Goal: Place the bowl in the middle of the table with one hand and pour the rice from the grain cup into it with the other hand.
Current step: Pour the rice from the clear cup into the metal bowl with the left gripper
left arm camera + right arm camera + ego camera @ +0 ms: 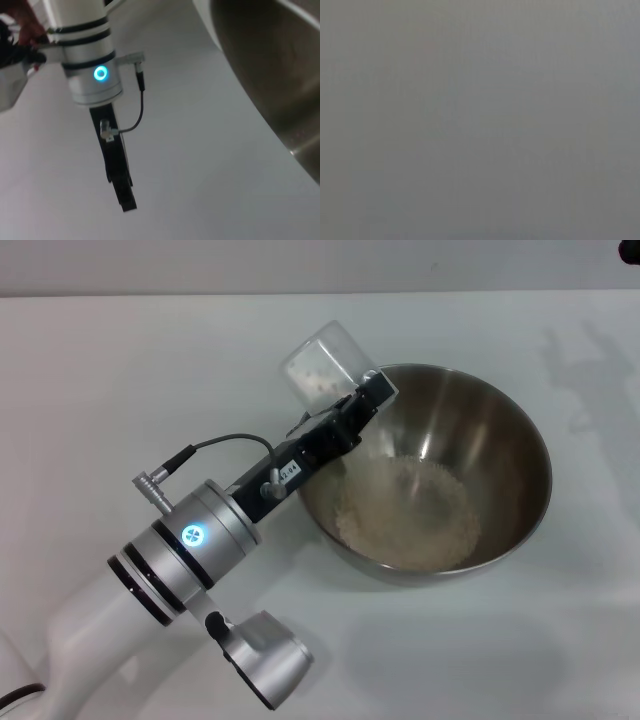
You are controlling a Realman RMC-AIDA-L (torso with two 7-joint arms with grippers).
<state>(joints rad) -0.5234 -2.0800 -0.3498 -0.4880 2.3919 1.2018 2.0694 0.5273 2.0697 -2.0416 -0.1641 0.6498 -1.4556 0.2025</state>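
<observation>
The steel bowl stands on the white table, right of centre, and its outer wall shows in the left wrist view. A mass of pale rice lies in its bottom. My left gripper is at the bowl's far left rim, shut on the clear grain cup. The cup is held tilted just outside and above the rim, with only a few grains showing inside. The right arm is parked off to the right. Its black gripper shows in the left wrist view, hanging over the table.
A black cable loops along my left forearm. My right gripper shows at the far right corner. The right wrist view is a plain grey surface with nothing to make out.
</observation>
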